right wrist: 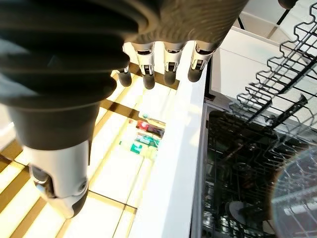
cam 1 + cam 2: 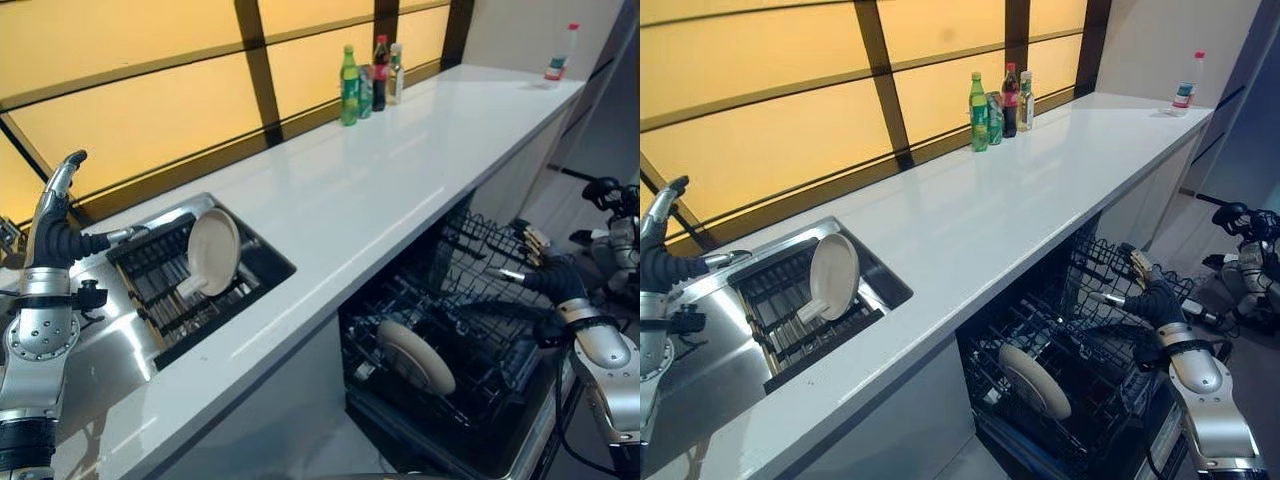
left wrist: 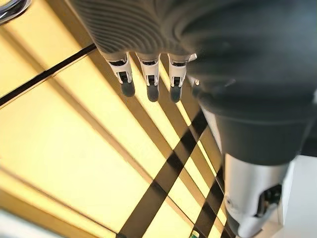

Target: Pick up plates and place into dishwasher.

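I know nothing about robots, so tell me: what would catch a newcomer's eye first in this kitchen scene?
Probably the two pale plates: one plate stands on edge in the rack in the sink, another plate already leans in the dishwasher's lower rack under the white counter. Next, the left robot hand raised empty by the sink and the right robot hand open over the dishwasher. Bottles cluster at the counter's far side.

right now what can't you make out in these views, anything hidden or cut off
- Plate in the sink rack: its lower edge hides some of the rack wires in the eye views.
- Plate in the dishwasher: partly screened by dark basket wires.
- Bottles at the countertop's far end: too small to read.
- Dishwasher's lower front: cut off by the frame edge.
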Tool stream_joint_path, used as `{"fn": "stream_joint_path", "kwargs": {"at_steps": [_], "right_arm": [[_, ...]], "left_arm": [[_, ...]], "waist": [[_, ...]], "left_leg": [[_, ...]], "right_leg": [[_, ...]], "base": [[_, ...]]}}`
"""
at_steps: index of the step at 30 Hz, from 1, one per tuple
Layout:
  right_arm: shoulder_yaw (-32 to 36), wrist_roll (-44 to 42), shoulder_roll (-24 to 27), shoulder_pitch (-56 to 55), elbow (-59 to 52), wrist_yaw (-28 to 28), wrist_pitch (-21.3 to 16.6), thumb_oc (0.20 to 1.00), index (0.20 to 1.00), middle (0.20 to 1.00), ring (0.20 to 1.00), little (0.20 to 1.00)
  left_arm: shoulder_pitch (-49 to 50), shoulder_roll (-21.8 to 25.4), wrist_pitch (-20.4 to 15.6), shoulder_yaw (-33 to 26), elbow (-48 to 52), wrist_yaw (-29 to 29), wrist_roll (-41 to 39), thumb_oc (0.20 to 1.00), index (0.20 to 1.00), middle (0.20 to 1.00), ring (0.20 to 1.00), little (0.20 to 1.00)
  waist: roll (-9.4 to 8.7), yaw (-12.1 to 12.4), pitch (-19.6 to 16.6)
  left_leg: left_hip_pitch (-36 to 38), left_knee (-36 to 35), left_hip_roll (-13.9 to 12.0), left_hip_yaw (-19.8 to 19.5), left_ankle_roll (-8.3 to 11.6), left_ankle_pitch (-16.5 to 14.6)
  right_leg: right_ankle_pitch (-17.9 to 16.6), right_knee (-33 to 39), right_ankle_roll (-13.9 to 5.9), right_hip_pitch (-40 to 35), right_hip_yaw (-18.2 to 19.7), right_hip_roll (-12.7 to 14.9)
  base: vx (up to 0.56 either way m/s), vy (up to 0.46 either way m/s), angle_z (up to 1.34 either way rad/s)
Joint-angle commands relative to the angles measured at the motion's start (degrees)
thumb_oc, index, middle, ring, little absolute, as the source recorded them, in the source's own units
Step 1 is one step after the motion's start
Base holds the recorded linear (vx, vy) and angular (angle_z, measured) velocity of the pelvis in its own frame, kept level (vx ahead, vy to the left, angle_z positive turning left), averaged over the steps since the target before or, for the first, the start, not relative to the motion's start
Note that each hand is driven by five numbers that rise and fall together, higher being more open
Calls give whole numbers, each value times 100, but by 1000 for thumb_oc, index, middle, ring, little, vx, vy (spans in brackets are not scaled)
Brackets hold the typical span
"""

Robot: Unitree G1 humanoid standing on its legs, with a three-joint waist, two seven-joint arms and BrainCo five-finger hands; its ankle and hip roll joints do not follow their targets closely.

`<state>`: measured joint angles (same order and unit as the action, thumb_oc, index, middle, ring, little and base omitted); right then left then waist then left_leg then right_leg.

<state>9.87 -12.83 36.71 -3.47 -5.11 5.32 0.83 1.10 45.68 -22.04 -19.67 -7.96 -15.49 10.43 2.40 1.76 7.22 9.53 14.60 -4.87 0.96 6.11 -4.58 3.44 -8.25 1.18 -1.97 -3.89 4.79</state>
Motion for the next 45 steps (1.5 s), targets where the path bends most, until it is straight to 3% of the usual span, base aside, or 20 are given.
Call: {"fn": "stream_joint_path", "kwargs": {"at_steps": [1, 5, 7, 9, 14, 21, 33, 40, 45], "right_arm": [[-172, -286, 96, 361, -276, 106, -320, 1000, 1000, 1000, 1000, 1000], [-252, -369, 201, 410, -320, 240, -314, 1000, 1000, 1000, 1000, 1000], [-240, -488, 365, 430, -286, 260, -325, 1000, 1000, 1000, 1000, 1000], [-197, -602, 497, 409, -204, 273, -309, 1000, 1000, 1000, 1000, 1000], [95, -719, 521, 81, -165, 515, -268, 1000, 1000, 1000, 1000, 1000], [44, -824, 700, 102, -216, 529, -128, 1000, 1000, 1000, 1000, 1000], [-54, -1046, 994, 126, -47, 499, -140, 1000, 1000, 1000, 1000, 1000], [-122, -1084, 1048, 140, 15, 527, -137, 1000, 1000, 1000, 1000, 1000], [-216, -1060, 1213, 304, 75, 560, -5, 1000, 1000, 1000, 1000, 1000]], "left_arm": [[268, 777, -84, -289, 131, -768, 848, 1000, 1000, 1000, 1000, 1000], [452, 1243, 178, -252, 82, -1188, 1702, 1000, 1000, 1000, 1000, 1000], [465, 1446, 235, -113, -61, -1246, 1823, 1000, 1000, 1000, 1000, 1000], [455, 1548, 262, 54, -229, -1299, 1904, 1000, 1000, 1000, 1000, 1000], [536, 1743, 198, 222, -382, -1246, 2387, 1000, 1000, 1000, 1000, 1000], [434, 2020, 211, 668, -440, -1142, 2903, 1000, 1000, 1000, 1000, 1000], [380, 2630, -146, 956, -22, 175, 2755, 1000, 1000, 1000, 1000, 1000], [599, 2767, -227, 710, 94, 313, 2602, 1000, 1000, 1000, 1000, 1000], [575, 2612, -116, 946, 126, 198, 2639, 1000, 1000, 1000, 1000, 1000]], "waist": [[-194, 108, -132], [-70, 155, -49], [-7, 114, -11], [55, -14, -57], [203, -153, -131], [273, -212, -65], [260, -74, 31], [345, 7, 26], [459, -30, 95]], "left_leg": [[-738, -586, 311, -556, -183, 789], [-1007, -1142, 33, -737, -23, 1353], [-1083, -1238, -42, -788, 31, 1449], [-906, -1361, 1, -617, 16, 1082], [-620, -1637, 93, -542, 18, 827], [-591, -1821, 202, -498, -73, 752], [-597, -1780, 192, -524, -77, 697], [-616, -1795, 195, -563, -51, 731], [-682, -1722, 199, -558, -18, 733]], "right_leg": [[-310, 799, -307, -512, -160, -126], [-220, 799, -342, -519, 77, -155], [-167, 728, -366, -472, 142, -92], [-82, 625, -422, -377, 140, 26], [-121, 422, -606, -156, 63, 259], [-268, 429, -765, 143, 13, 450], [-259, 484, -821, 76, -217, 529], [-231, 485, -817, 51, -305, 546], [-187, 368, -796, 137, -281, 578]], "base": [[80, 59, -67], [103, 183, -49], [111, 236, -61], [128, 249, -87], [155, 212, -33], [48, 144, 8], [22, 28, 10], [11, 24, 6], [43, 114, 2]]}}
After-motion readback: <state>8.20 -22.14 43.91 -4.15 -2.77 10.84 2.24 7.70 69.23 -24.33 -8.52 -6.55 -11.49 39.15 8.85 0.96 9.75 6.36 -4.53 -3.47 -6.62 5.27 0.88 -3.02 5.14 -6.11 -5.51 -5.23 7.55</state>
